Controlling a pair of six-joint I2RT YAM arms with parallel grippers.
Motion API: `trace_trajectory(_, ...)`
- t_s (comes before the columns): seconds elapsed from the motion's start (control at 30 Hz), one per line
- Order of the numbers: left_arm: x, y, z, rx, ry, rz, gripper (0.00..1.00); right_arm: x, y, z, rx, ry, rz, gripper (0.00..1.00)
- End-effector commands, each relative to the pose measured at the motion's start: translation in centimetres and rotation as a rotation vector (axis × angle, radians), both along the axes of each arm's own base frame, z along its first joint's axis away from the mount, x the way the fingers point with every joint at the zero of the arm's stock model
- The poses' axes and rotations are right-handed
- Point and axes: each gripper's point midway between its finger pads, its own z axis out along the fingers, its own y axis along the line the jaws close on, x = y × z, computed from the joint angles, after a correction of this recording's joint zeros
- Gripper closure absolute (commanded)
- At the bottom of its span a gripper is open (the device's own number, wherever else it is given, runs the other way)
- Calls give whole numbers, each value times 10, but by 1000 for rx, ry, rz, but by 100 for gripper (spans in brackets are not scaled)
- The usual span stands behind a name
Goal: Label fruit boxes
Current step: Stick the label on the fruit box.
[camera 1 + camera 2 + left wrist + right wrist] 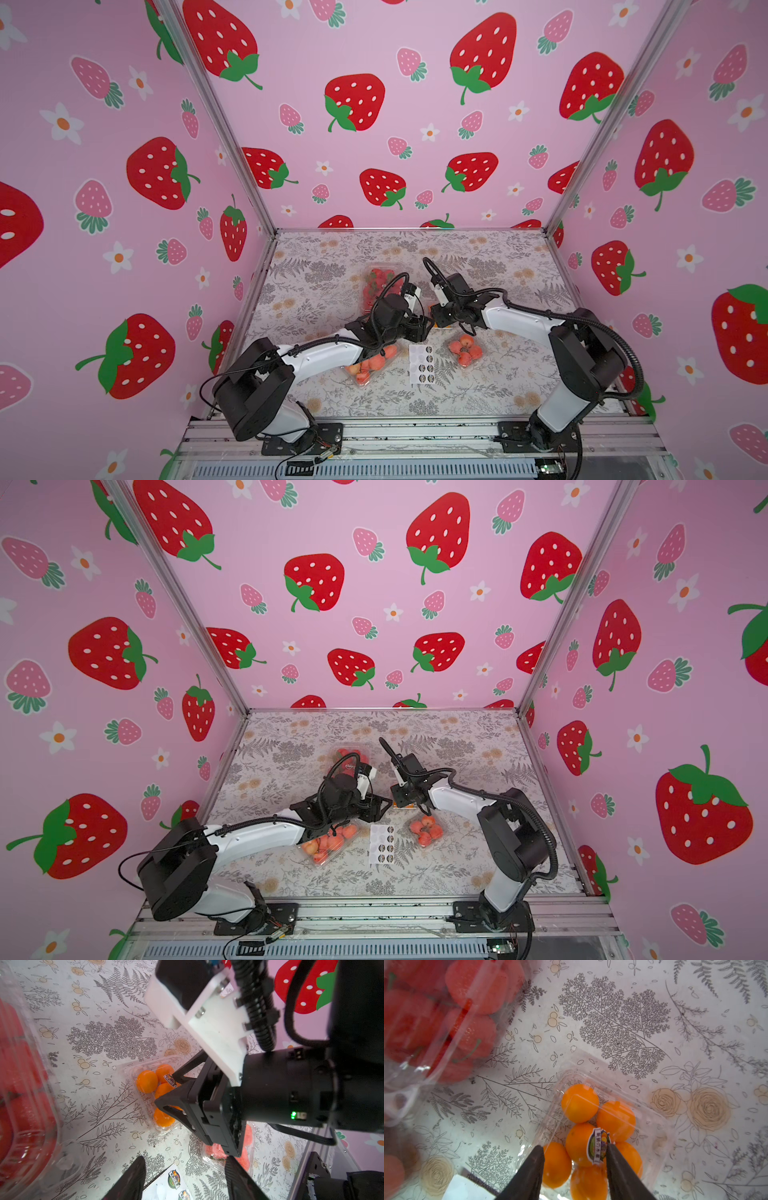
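My right jaws (574,1147) are apart and grip nothing. The small orange box (616,1118) sits right under them, near the middle of the table, so this arm is the nearer one. The sticker (597,1146) stands up on the lid and seems to cling to one finger. I think it needs pressing flat. My left jaws (184,1165) are open and empty at 9 o'clock, with the sticker sheet (166,1186) near them.

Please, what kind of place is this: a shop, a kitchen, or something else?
Probably a staged robot test booth, not a shop: strawberry-print wall panels in a metal frame, a left arm and right arm bolted to a rail, and fruit boxes on a floral table.
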Motion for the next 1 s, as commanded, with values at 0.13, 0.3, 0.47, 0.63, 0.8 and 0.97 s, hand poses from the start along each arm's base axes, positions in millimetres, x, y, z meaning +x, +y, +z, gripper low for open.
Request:
trace_trajectory(0.13, 31, -18, 17, -37, -49, 44, 59, 1, -19, 40, 167, -52, -36, 56)
trace_trajectory(0.3, 54, -41, 11, -22, -33, 42, 72, 2, -23, 37, 230, -24, -32, 94)
trace_trajectory(0.47, 79, -61, -11, 49, 6, 55, 92, 8, -21, 21, 285, 47, -38, 100)
trace_trajectory(0.63, 85, -69, -35, 80, 53, 54, 100, 8, -14, 14, 414, 134, 3, 100)
trace_trajectory(0.8, 80, -62, -54, 62, 100, 68, 100, 9, -19, -1, 442, 189, -19, 100)
trace_trajectory(0.97, 79, -62, -70, 111, 125, 65, 100, 8, -20, -11, 438, 209, -27, 100)
